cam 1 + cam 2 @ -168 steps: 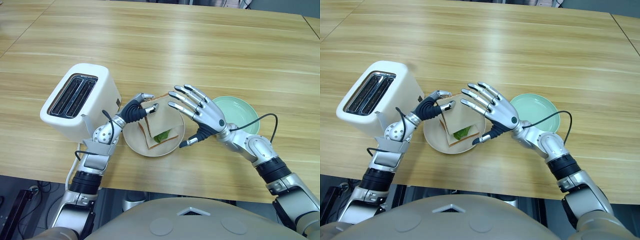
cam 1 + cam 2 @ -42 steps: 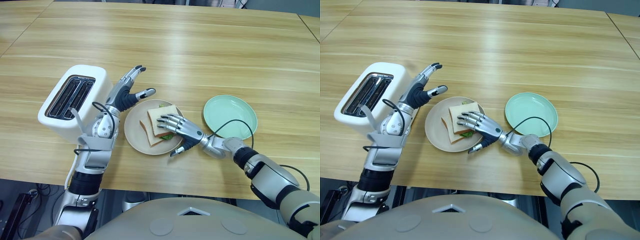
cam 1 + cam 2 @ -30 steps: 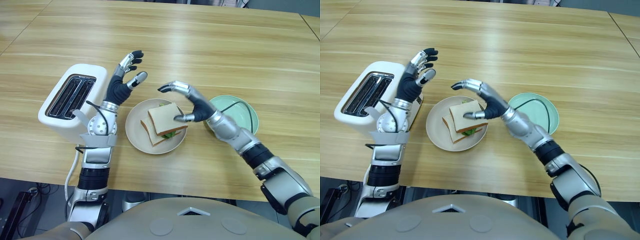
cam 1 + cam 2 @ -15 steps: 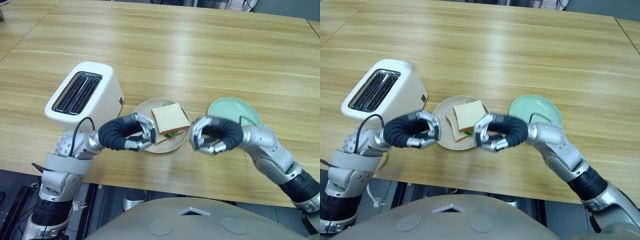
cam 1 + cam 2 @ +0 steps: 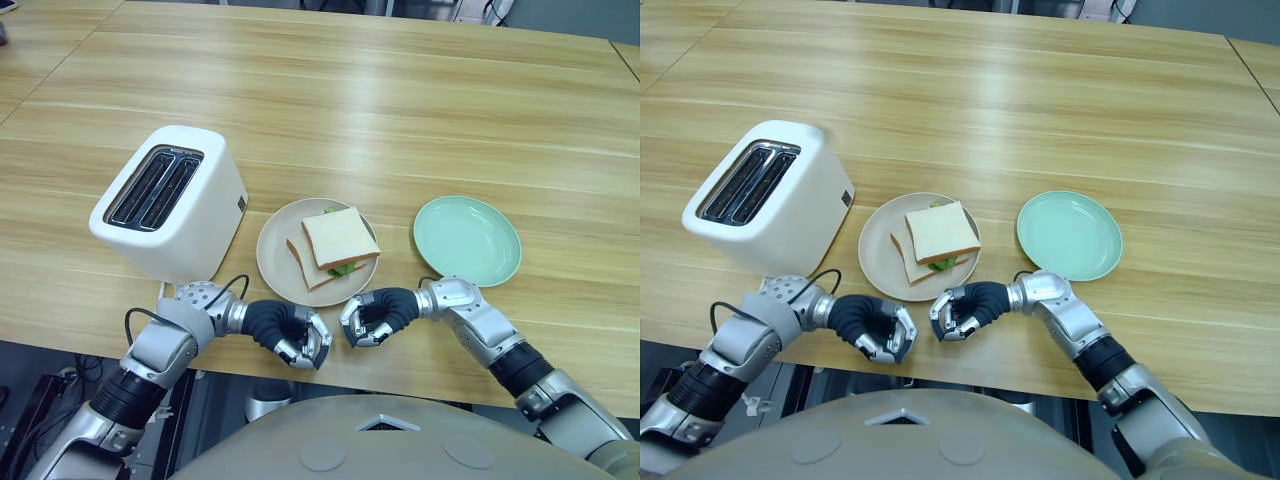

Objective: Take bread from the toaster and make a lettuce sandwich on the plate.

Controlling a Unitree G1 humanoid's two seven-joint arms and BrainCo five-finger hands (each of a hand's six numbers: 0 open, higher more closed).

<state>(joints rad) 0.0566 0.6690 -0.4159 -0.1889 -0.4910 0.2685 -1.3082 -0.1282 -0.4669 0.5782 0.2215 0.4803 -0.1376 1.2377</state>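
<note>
A sandwich [image 5: 334, 245] of two bread slices with green lettuce between them lies on the beige plate [image 5: 276, 262] at the table's middle front. The white toaster [image 5: 168, 203] stands to its left, both slots dark. My left hand [image 5: 297, 334] is curled into a fist near the table's front edge, below the plate, holding nothing. My right hand [image 5: 367, 320] is also a fist, just right of the left one, near the plate's front rim and holding nothing.
A pale green plate [image 5: 467, 240] sits right of the beige plate, bare. The toaster's cable [image 5: 160, 312] loops off the front edge by my left forearm. Wooden table stretches wide behind the plates.
Both fists have drawn back from beside the plate toward the table's front edge and closer together. The sandwich stays put on the plate.
</note>
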